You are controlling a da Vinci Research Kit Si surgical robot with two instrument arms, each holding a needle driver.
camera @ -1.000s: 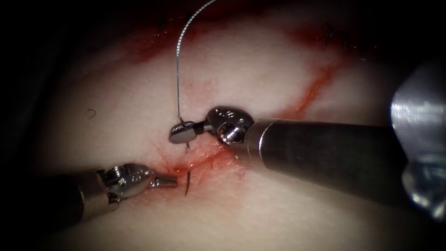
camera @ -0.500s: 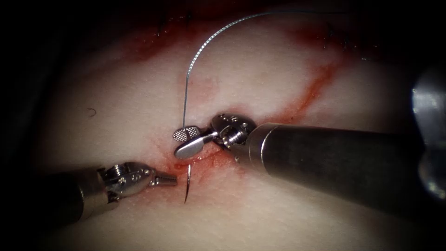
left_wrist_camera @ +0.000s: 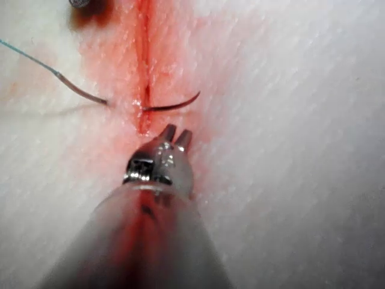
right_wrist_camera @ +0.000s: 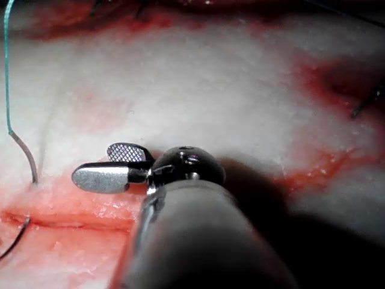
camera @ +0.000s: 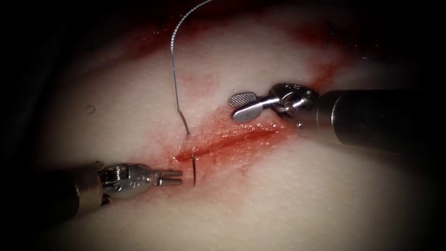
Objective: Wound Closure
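The curved needle [camera: 193, 171] sits in the tissue [camera: 302, 195] across the left end of the cut [camera: 227, 142]. Its rear end [camera: 185, 123] enters the tissue above and left of the cut, and its tip stands out below it. Thread [camera: 173, 60] runs up from the rear end. My left tool [camera: 180, 177] lies just left of the tip, jaws slightly open and holding nothing. It shows again as the left tool [left_wrist_camera: 175, 132] close to the needle [left_wrist_camera: 174, 105]. My right tool [camera: 234, 108] hovers above the cut's right half, open and empty, and appears as the right tool [right_wrist_camera: 93, 164].
Red fluid [camera: 218, 135] stains the tissue around the cut and streaks up toward the far right. Dark cut thread ends [right_wrist_camera: 367, 105] from an earlier stitch lie at the far right. A small curl of thread [camera: 90, 109] lies on the tissue to the left.
The right tool opened, let go of the needle's rear end and drew back to the right. The needle tip still stands out of the tissue. The left tool edged right toward the tip.
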